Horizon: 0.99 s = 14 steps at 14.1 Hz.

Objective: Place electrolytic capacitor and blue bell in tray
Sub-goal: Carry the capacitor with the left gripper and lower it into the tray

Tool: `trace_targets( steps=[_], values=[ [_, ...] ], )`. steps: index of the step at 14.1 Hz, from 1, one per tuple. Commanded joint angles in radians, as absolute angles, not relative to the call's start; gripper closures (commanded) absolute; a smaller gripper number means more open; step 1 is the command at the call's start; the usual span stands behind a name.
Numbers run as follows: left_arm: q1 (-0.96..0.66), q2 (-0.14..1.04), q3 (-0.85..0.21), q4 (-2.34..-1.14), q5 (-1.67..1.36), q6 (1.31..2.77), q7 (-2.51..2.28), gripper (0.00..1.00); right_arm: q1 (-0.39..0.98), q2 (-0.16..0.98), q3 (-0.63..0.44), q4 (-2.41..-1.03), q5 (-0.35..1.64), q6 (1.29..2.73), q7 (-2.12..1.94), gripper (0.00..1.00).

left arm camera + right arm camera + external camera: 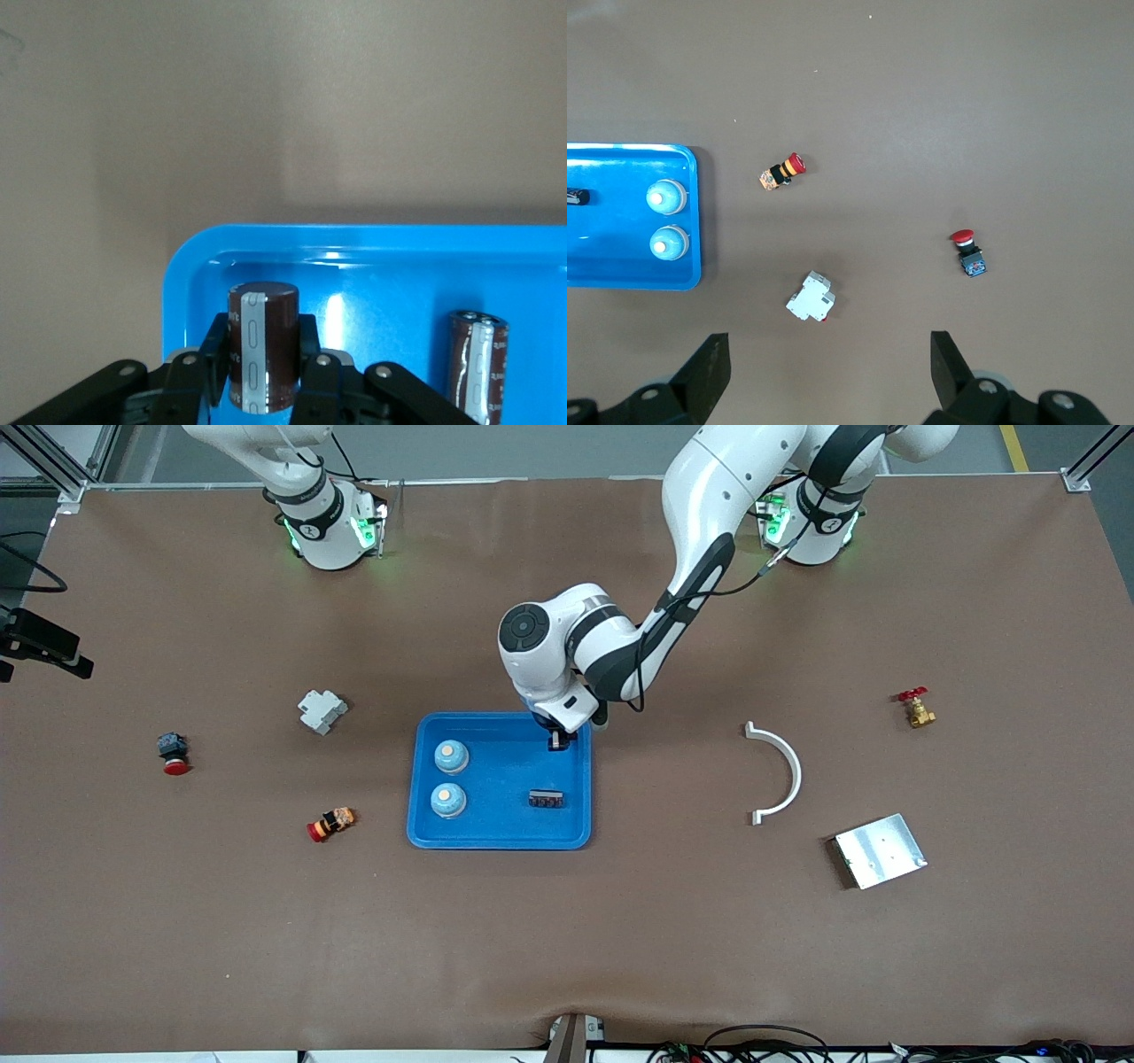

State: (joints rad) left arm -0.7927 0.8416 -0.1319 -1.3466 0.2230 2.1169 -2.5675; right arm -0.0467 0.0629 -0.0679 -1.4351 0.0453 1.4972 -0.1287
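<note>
The left gripper (557,741) is seen over the corner of the tray (499,833) that lies farthest from the front camera, toward the left arm's end, and its fingers are clenched on an electrolytic capacitor (263,345). The capacitor is held flat, its long axis horizontal, directly above the blue floor just inside the rim. It is judged that only a short descent and a release are needed. A second capacitor (547,799) (lying on its side) and two blue bells (451,756) are already placed in the tray, well apart from the drop point. The right gripper (828,372) waits released, high above the table.
</note>
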Motion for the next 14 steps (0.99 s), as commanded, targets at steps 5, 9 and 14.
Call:
trace_targets(
  steps=[5,9,14],
  values=[
    [-0.813,0.874,-0.101,-1.310,0.242,2.169,-2.516,1.00,-0.052,0.061,-0.061,-1.417,0.045,1.496,-0.133,0.00],
    [-0.811,0.894,-0.100,-1.310,0.242,2.230,-2.490,1.00,-0.052,0.061,-0.061,-1.417,0.044,1.499,-0.137,0.00],
    [-0.813,0.917,-0.100,-1.310,0.242,2.237,-2.477,1.00,-0.055,0.061,-0.063,-1.417,0.046,1.497,-0.137,0.00]
  ],
)
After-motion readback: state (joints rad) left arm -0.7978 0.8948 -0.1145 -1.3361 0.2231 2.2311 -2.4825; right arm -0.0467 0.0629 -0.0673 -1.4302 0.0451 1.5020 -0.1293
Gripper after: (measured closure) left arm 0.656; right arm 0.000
